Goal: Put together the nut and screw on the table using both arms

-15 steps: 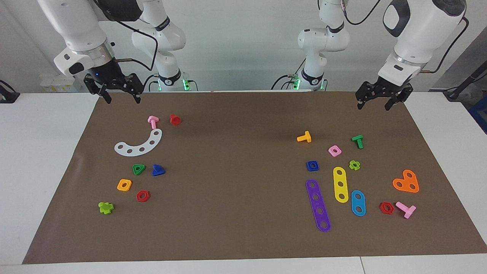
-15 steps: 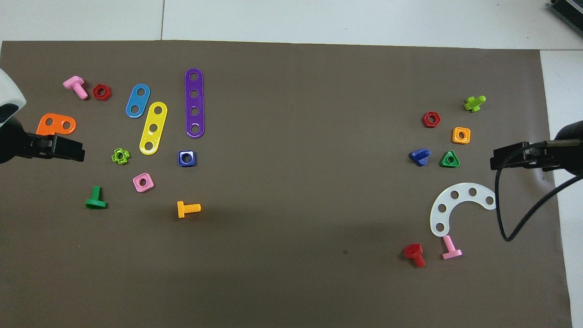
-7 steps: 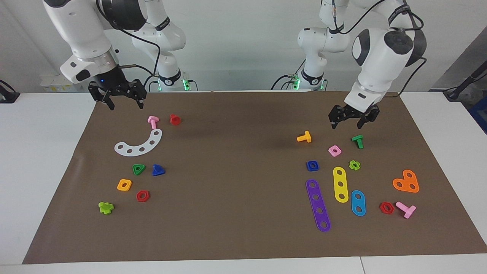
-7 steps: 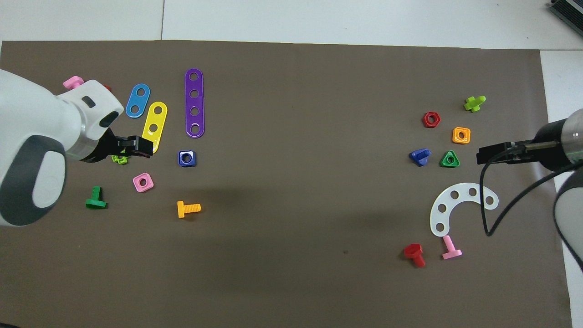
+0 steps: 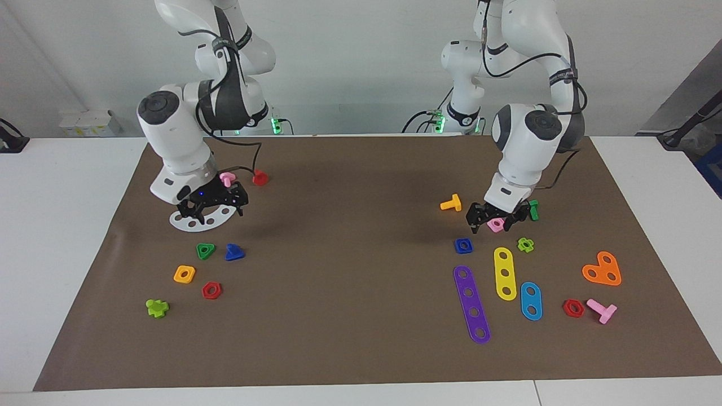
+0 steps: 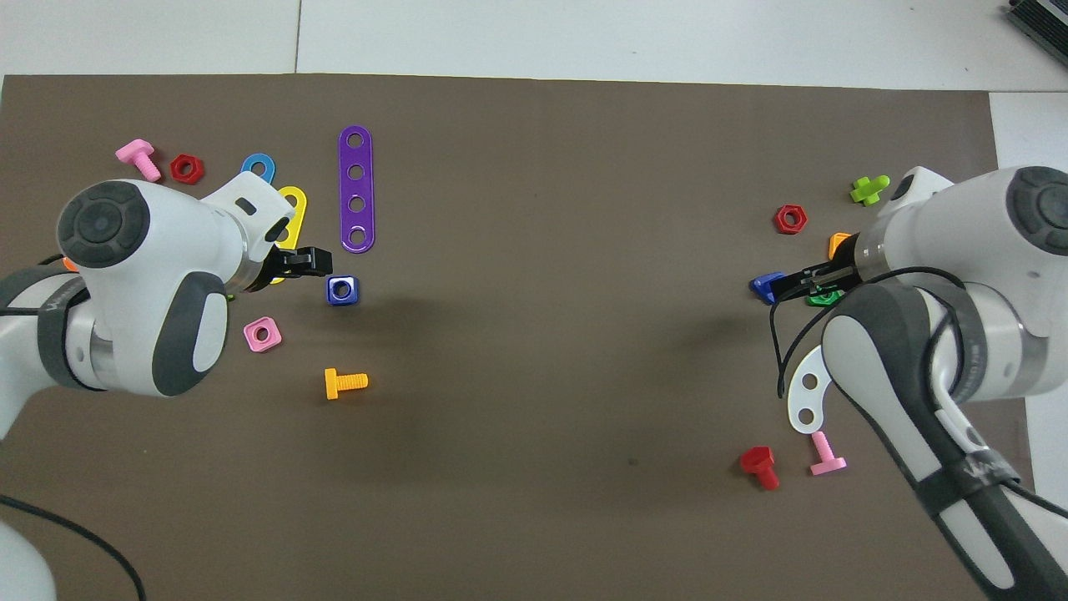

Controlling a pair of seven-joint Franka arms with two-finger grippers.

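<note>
— Looking at the left gripper (image 5: 491, 220), it hangs with fingers apart over the pink nut (image 5: 496, 225), right of middle in the facing view. See the blue nut (image 5: 463, 245)?

— Yes, just below it on the mat (image 5: 350, 316). The right gripper (image 5: 210, 210), fingers apart, is over the white curved strip (image 5: 194, 221) at middle left. The blue screw (image 5: 234, 252) lies just below.

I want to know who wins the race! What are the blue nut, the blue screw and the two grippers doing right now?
Nut: lying flat on the mat, hole up, no screw in it.
Screw: lying on the mat, not picked up.
Left gripper: open, empty, raised near the nut.
Right gripper: open, empty, raised near the screw.
</note>
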